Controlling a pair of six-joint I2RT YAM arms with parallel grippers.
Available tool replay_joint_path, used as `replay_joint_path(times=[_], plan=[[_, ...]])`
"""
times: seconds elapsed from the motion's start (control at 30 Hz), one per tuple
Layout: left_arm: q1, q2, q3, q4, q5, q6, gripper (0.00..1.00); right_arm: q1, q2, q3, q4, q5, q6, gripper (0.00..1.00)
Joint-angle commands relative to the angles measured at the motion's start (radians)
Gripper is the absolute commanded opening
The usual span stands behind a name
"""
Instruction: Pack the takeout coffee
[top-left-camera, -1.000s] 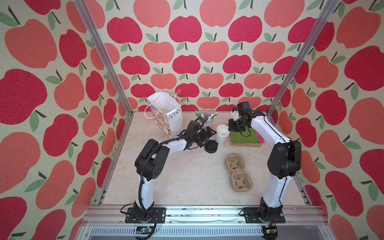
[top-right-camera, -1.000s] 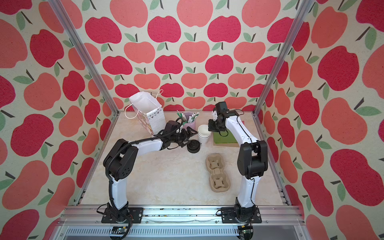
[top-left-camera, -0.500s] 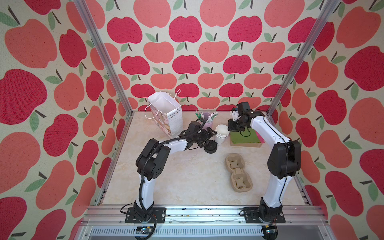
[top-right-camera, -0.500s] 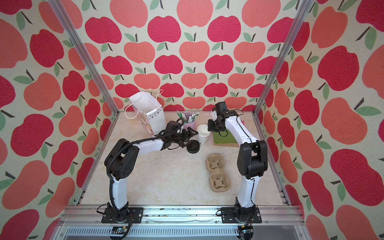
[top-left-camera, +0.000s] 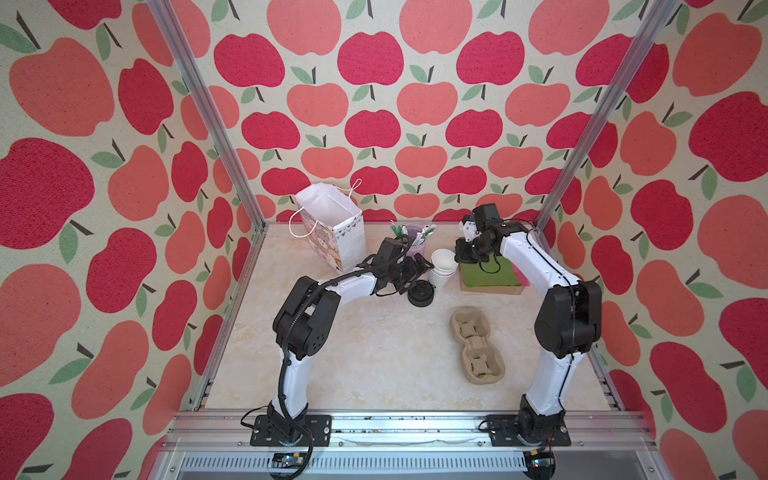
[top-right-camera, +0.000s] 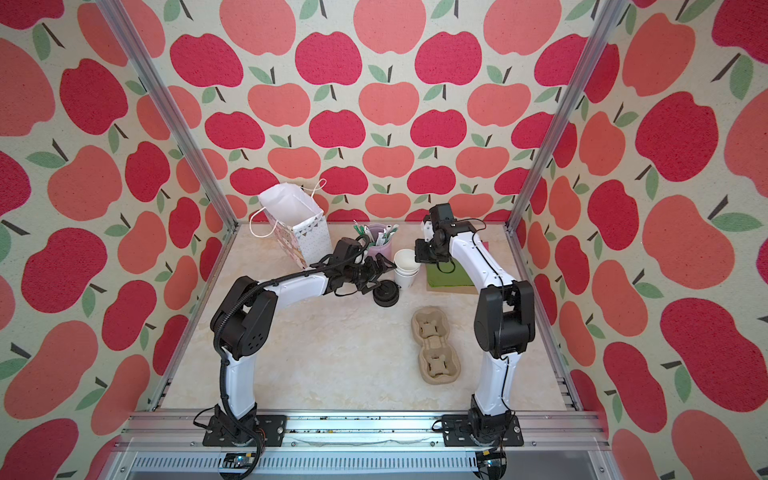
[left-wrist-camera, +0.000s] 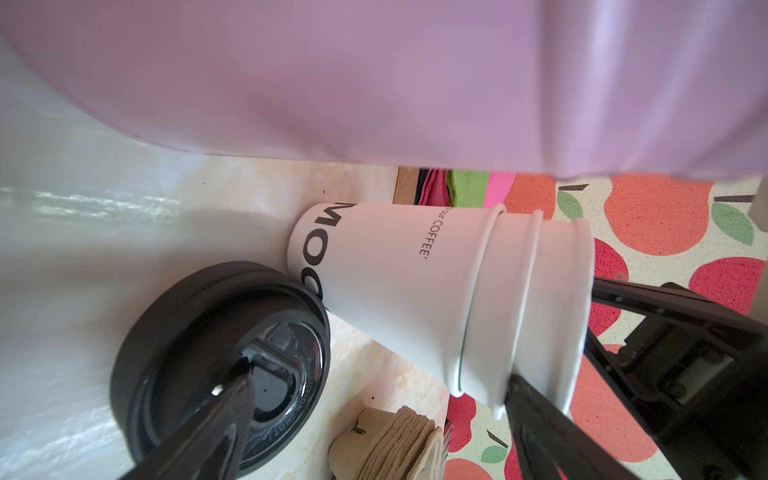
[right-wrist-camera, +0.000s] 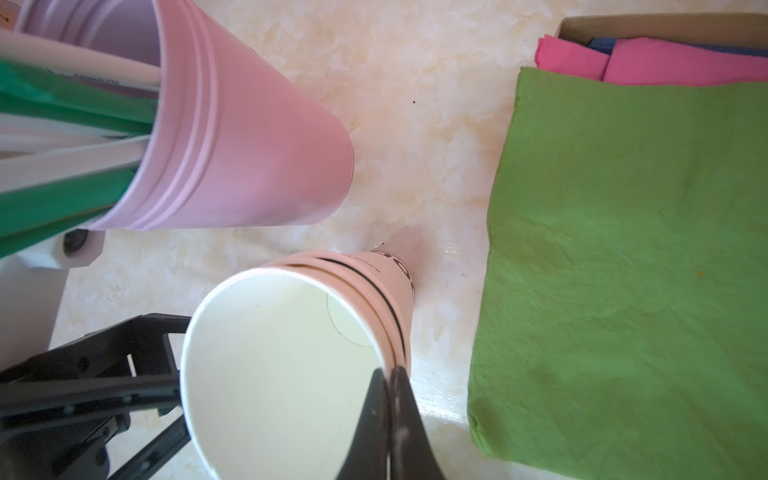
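The takeout coffee is a nested stack of three white paper cups (top-left-camera: 442, 266) (top-right-camera: 406, 266) with black lettering (left-wrist-camera: 399, 282), standing lidless at the back of the table. My right gripper (right-wrist-camera: 390, 374) (top-left-camera: 457, 255) is shut on the top cup's rim (right-wrist-camera: 291, 365), one finger inside and one outside. A black sip lid (top-left-camera: 420, 293) (left-wrist-camera: 216, 357) lies on the table against the cups' base. My left gripper (left-wrist-camera: 380, 376) (top-left-camera: 417, 270) stands wide open beside the stack, holding nothing. One of its fingers is over the lid, the other by the cup rims.
A pink holder (top-left-camera: 413, 241) (right-wrist-camera: 249, 145) of stirrers stands close behind the cups. A white gift bag (top-left-camera: 332, 224) stands open at the back left. Green napkins (top-left-camera: 488, 274) (right-wrist-camera: 623, 249) lie in a box on the right. A tan pulp carrier (top-left-camera: 476, 345) lies nearer the front.
My left gripper has edged a little toward the cups and the lid. The right gripper stays pinched on the cup rim, and the cups have shifted slightly left with it.
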Motion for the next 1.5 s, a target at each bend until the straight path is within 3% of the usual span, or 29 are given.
replay_joint_path(times=[0.0, 0.7, 1.47], plan=[[-0.013, 0.030, 0.045, -0.112, -0.029, 0.057, 0.96, 0.011, -0.036, 0.011, -0.016, -0.039, -0.002, 0.00], [-0.024, 0.057, 0.144, -0.266, -0.079, 0.136, 0.95, 0.009, -0.063, 0.034, -0.004, -0.068, 0.013, 0.00], [-0.025, 0.068, 0.187, -0.332, -0.110, 0.179, 0.95, -0.067, -0.101, -0.044, 0.111, -0.227, 0.142, 0.00]])
